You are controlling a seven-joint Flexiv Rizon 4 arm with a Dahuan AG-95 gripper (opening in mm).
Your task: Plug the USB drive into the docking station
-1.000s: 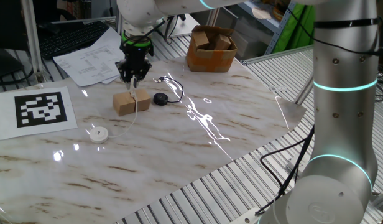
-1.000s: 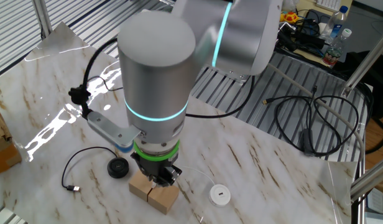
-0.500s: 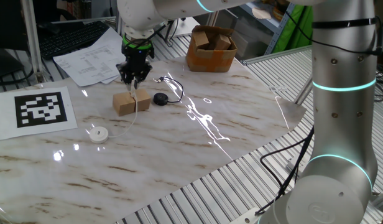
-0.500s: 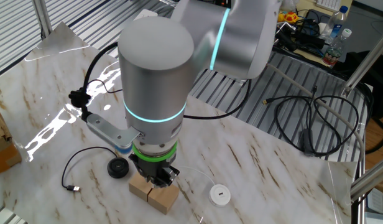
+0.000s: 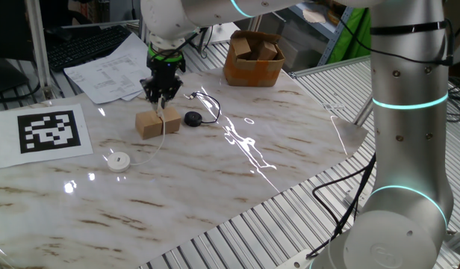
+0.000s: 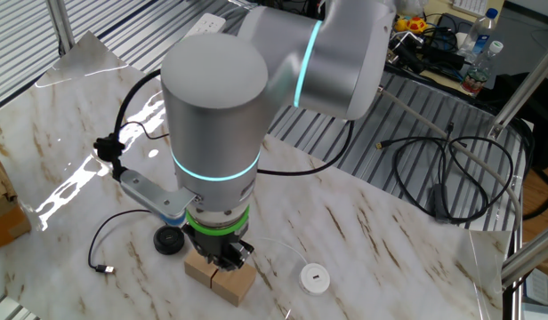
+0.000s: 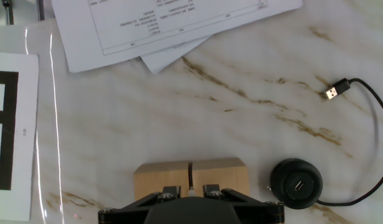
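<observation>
The gripper [image 5: 161, 101] points straight down over a small wooden block [image 5: 156, 124], its tips just above the block's top. In the hand view its jaws stand apart, with nothing clamped between them. They straddle a thin white piece [image 7: 190, 185] that stands in the slot between the block's two halves. I take this to be the USB drive, though too little shows to be sure, and whether the tips touch it I cannot tell. The block sits toward the desk [image 5: 215, 187] edge that carries the printed papers [image 7: 166, 25]. The docking station [image 7: 296, 185], a round black puck with a port in its top, lies just beside the block, and its cable ends in a loose plug [image 7: 332, 93]. A white disc [image 5: 119, 161] lies nearer the middle, and a cardboard box [image 5: 252, 60] stands at a far corner. By my reading, the step in hand is picking up the drive. The next move calls for a short descent, closing squarely on the drive, then lifting it straight out of the slot.
</observation>
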